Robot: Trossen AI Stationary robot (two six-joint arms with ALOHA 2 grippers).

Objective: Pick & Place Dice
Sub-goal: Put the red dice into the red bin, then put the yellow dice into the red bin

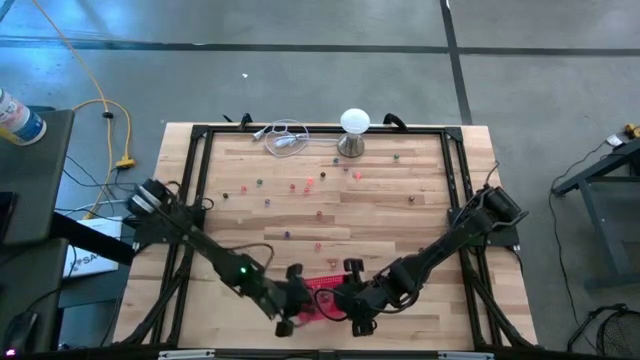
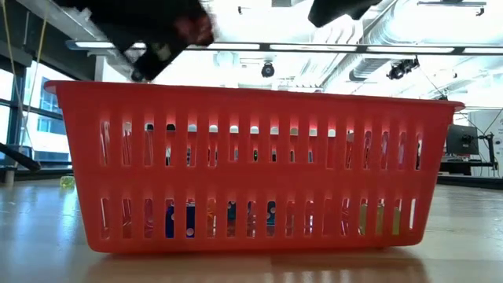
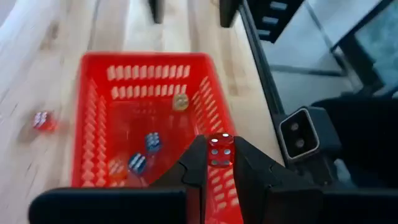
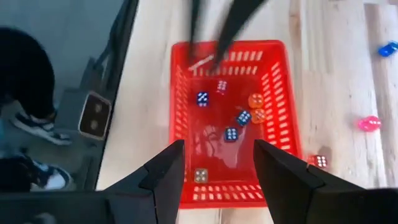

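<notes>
A red mesh basket stands on the wooden table near its front edge and fills the low view. Several dice, blue, orange, red and tan, lie on its floor. My left gripper reaches in from the table's left, over the basket's rim, shut on a red die. My right gripper hangs open over the basket from the right side, with nothing between its fingers. More dice lie scattered across the far half of the table. My left gripper pinches the red die by two opposite faces between its two fingertips. The fingers slant downward from the table's left. The die is lifted clear, over the basket, with a white-pipped face turned toward the wrist camera.
A red die lies on the table just outside the basket, with a pink one and a blue one farther off. A white ball-topped stand and a coiled cable sit at the far edge. A black frame borders the table.
</notes>
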